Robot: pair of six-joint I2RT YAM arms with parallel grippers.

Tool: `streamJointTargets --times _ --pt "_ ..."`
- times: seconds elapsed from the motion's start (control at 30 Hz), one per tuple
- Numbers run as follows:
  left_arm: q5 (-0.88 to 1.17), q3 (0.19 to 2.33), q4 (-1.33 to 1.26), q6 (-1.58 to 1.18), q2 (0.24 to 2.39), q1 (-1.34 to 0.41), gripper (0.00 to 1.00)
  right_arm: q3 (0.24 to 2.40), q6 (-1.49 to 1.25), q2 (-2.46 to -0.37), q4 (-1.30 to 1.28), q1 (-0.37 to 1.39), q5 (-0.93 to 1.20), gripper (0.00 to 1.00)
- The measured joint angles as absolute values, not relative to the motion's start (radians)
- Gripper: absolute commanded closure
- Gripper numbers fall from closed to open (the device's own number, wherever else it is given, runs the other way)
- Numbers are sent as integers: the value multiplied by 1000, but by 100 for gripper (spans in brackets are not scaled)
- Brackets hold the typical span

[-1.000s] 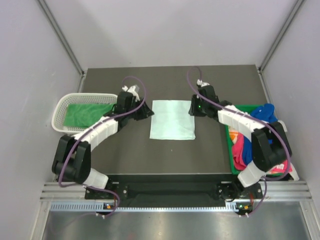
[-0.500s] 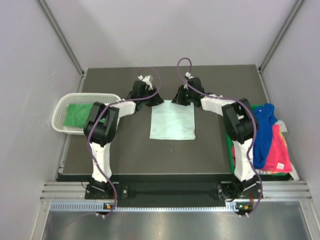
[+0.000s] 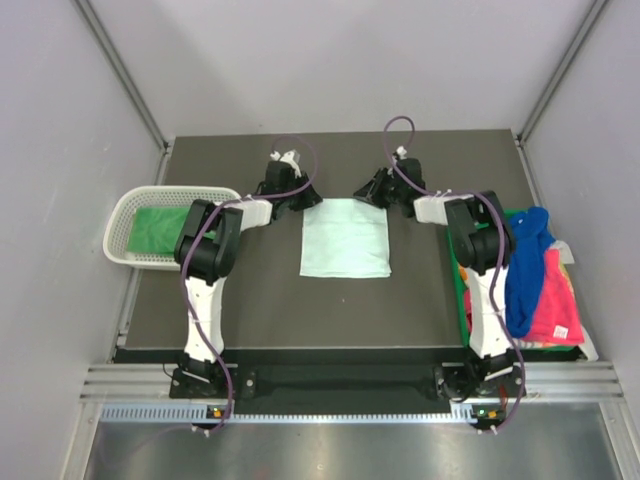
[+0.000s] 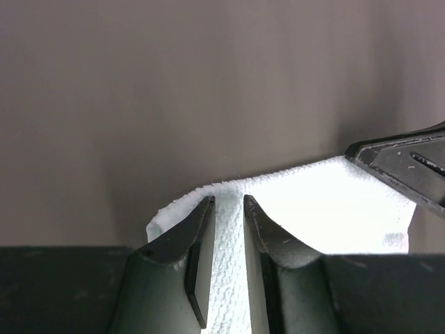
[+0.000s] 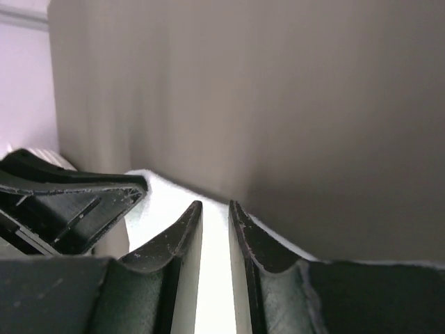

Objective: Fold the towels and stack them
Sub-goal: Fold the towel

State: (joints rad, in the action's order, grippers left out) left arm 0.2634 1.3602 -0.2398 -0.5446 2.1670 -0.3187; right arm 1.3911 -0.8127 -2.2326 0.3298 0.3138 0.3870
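Observation:
A pale mint-white towel (image 3: 345, 240) lies flat in the middle of the dark table. My left gripper (image 3: 310, 199) is at its far left corner, jaws nearly closed with the towel's edge (image 4: 313, 198) between them (image 4: 228, 202). My right gripper (image 3: 364, 194) is at the far edge, short of the right corner, jaws nearly closed with white cloth (image 5: 154, 205) between them (image 5: 215, 205). Each wrist view shows the other gripper close by. A green towel (image 3: 160, 228) lies in the basket. A royal blue towel (image 3: 525, 260) and a pink one (image 3: 556, 300) lie in the bin.
The white mesh basket (image 3: 125, 205) stands at the table's left edge. The green plastic bin (image 3: 462, 300) stands at the right edge beside the right arm. Grey walls close in the table at the back and sides.
Both arms have stretched from the towel's sides to its far edge. In the last half second the right gripper shifted a little right along the far edge.

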Motion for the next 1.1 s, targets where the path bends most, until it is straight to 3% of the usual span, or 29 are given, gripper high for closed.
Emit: streamJointTargets --times 0.5,0.63,1.1 --pt "261 1374 -240 -575 2177 -316 67 1314 -833 -2229 414 200 449 77" --pt "263 1382 -238 -572 2178 -316 58 1315 -760 -2202 361 181 420 75" --pt "185 1405 -212 -508 2169 -308 54 1325 -571 -2064 156 180 280 69"
